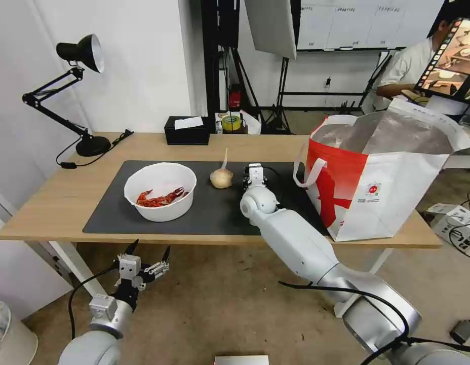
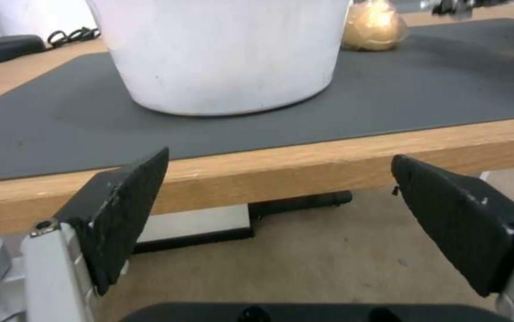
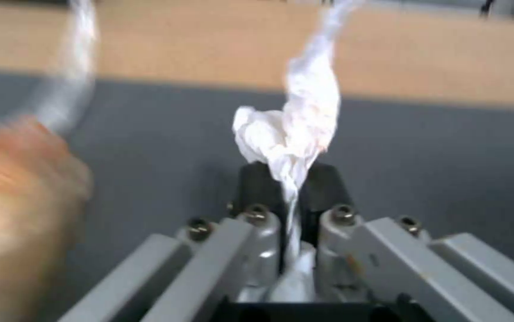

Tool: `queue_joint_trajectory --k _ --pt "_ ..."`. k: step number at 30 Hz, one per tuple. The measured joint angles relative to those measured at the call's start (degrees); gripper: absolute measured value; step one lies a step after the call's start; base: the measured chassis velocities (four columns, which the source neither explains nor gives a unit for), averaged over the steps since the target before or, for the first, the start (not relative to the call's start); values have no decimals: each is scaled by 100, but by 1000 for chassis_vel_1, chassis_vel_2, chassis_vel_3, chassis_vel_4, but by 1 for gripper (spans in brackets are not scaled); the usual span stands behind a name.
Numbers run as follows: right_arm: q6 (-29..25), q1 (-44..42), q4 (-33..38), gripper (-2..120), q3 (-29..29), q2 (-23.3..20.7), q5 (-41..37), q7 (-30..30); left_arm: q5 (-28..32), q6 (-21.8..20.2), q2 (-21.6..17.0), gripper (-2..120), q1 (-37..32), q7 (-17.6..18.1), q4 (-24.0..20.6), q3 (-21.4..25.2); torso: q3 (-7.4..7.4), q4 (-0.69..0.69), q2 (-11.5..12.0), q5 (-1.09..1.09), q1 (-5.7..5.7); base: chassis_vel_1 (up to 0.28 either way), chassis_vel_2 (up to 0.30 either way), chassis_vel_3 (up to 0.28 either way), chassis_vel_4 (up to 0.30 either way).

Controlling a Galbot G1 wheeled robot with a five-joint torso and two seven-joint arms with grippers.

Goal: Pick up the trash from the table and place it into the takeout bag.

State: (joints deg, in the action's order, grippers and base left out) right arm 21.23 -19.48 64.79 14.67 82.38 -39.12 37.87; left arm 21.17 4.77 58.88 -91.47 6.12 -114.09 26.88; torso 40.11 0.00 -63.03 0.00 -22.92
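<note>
Fingers (image 2: 132, 210) of the left tool (image 1: 148, 252) are spreading wide below the worktop (image 1: 52, 203) edge. Farther on, the right tool (image 3: 290, 190) is pinching the crumpled tissue (image 3: 296, 129) over the mat (image 1: 209, 208), between the knotted bundle (image 1: 221, 177) and the takeout bag (image 1: 382, 172).

White bowl (image 1: 160, 191) with red crayfish shells (image 1: 161, 198), beige knotted bundle (image 1: 221, 178), white crumpled tissue (image 3: 292, 134) with faint orange stains, dark grey mat (image 1: 194, 213) on light-wood table (image 1: 57, 203), white takeout bag (image 1: 382, 177) with red swoosh and silver lining, black fingers (image 2: 129, 210).
</note>
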Motion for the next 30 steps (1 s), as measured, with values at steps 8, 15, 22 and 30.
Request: queue_joint_trajectory --k 8,15,22,30 --pt "-268 -242 1221 0 108 -465 232 80 -8 8 82 100 -2 3 -40 37 0 -1 0 0 0 0 0 0 0" --pt "-355 -518 2327 0 64 -869 58 157 -17 13 93 100 -61 5 -63 70 -1 0 0 0 0 0 0 0 0" --pt "-1303 -910 2827 0 -275 -1226 424 -900 -29 23 97 100 -80 6 -94 104 0 -1 0 0 0 0 0 0 0" --pt "-1784 -1065 3400 0 -811 -1415 929 -1071 -59 28 115 100 -77 7 -96 75 0 0 0 0 0 0 0 0 0"
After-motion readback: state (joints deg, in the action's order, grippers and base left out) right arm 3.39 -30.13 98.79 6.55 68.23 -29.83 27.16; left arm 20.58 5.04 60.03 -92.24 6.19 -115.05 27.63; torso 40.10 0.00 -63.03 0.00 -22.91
